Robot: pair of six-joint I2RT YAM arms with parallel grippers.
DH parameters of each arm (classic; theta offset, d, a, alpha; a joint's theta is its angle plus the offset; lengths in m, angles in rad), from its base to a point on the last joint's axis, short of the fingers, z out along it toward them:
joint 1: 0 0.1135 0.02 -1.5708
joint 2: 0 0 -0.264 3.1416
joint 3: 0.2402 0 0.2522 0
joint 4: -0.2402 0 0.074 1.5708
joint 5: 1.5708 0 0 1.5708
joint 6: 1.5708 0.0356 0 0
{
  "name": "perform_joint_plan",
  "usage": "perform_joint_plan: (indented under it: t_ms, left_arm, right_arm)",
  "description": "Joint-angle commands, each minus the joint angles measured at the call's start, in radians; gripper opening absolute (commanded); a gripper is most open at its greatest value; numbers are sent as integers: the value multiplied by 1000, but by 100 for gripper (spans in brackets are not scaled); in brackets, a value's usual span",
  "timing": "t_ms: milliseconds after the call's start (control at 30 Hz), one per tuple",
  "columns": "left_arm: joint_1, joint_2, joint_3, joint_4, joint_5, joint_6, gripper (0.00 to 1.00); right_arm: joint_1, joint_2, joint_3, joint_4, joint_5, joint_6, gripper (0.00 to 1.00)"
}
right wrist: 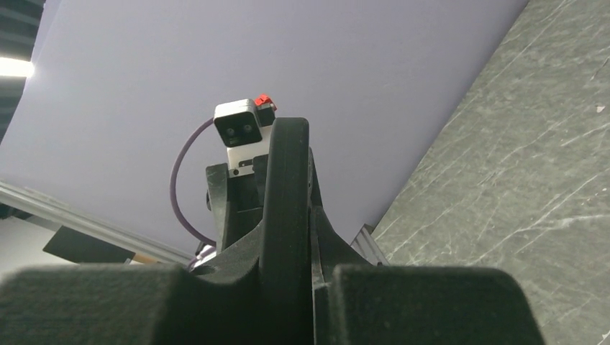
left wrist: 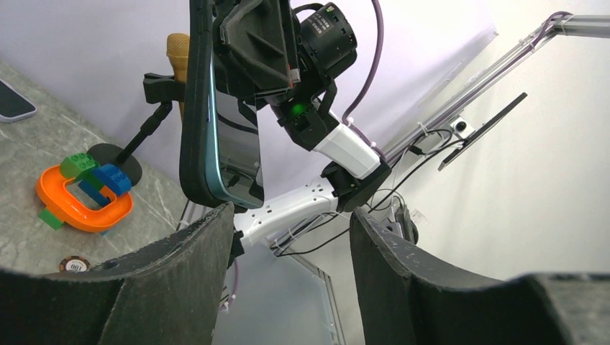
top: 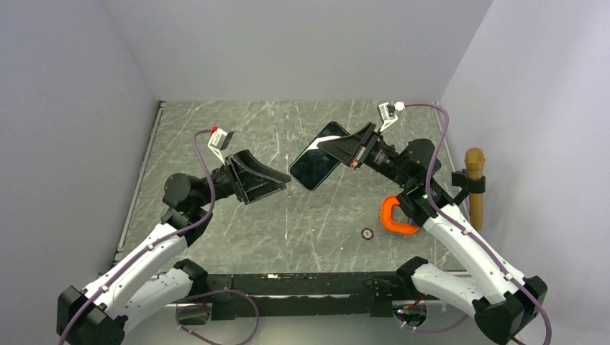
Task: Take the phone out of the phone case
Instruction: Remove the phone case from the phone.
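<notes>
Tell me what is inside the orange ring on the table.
A green brick and a blue brick sit on one side of the orange ring, over its opening; whatever lies beneath them is covered.

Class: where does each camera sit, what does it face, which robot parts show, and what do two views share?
Top: above and behind the arms, facing down at the table; both arms show.
Left wrist: on the left arm, facing the right arm; its open left tool shows below.
Right wrist: on the right arm, facing the left arm; its right tool shows, shut on the phone.
Shared: top and left wrist both show the orange ring.
</notes>
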State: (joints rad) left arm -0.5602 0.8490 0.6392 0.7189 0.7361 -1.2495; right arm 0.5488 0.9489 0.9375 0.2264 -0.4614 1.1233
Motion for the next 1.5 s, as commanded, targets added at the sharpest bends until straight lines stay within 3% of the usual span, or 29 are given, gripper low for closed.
perform_joint_plan:
  t_ms: [0, 433, 700, 867, 1133, 1233, 1367, 1467]
  left_arm:
    - [-2, 18, 23, 84, -18, -29, 64]
    - [-2, 83, 20, 74, -35, -48, 65]
    - [-3, 139, 63, 12, -16, -18, 63]
    - [-2, 160, 86, -1, 18, -1, 57]
    - [-7, 127, 164, -249, 58, 171, 46]
    - [-19, 124, 201, -323, 70, 229, 43]
    - [-30, 110, 190, -280, 57, 208, 42]
    - [-30, 89, 91, -59, -3, 60, 43]
  right_arm:
    - [0, -12, 19, 105, -23, 32, 0]
    - [4, -3, 11, 165, -68, 65, 0]
    - [15, 45, 27, 190, -200, 37, 0]
    - [24, 75, 85, 53, -284, -84, 0]
    - [56, 148, 217, -213, -414, -314, 0]
    - [103, 188, 288, -393, -380, -440, 0]
    - [140, 203, 275, -364, -370, -439, 0]
    - [148, 197, 239, -312, -339, -407, 0]
